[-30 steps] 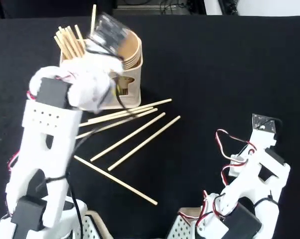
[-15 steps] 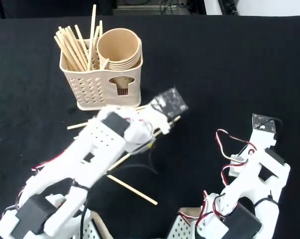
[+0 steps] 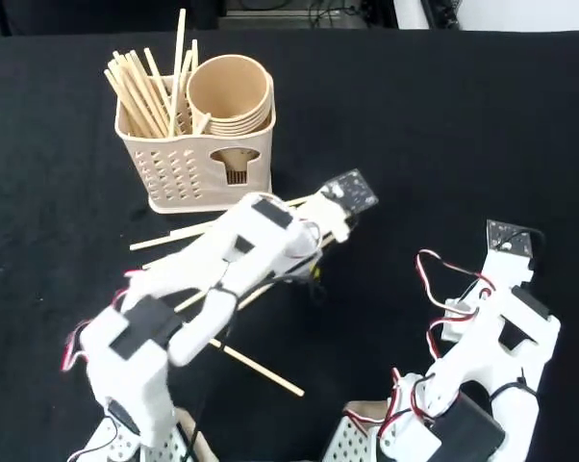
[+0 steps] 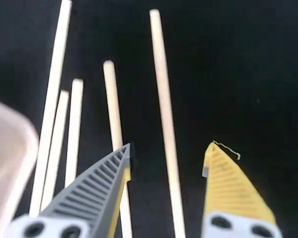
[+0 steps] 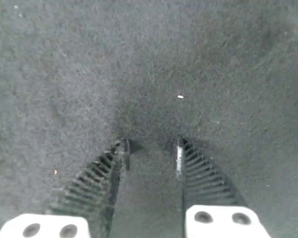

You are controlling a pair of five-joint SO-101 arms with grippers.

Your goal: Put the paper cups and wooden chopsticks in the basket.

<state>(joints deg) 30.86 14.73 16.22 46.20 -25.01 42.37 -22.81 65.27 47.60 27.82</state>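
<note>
Black cloth covers the tabletop [image 3: 463,115]. At the far left stands the basket [image 3: 188,178], already holding a sheaf of chopsticks [image 3: 136,87] on end and nested cups [image 3: 234,96] beside them, so most of the job looks done. Loose sticks [image 3: 261,371] lie fanned on the cloth in front of the basket, some with ends close to its base; these are what is left to clear. Across them stretches the left arm [image 3: 222,260], its head low over the sticks' right-hand ends, probably because a stick is easiest to pinch where it lies clear of its neighbours. The left jaws are spread wide and empty. One stick [image 4: 164,124] runs between them and a second [image 4: 113,114] lies just beside the grey one, with the basket's corner [image 4: 5,148] near. Closing here should catch the single stick, I judge. Well apart to the right, the right arm [image 3: 491,318] sits folded back. The right jaws are a little parted and hold nothing, their tips near bare cloth, seemingly parked out of the way.
</note>
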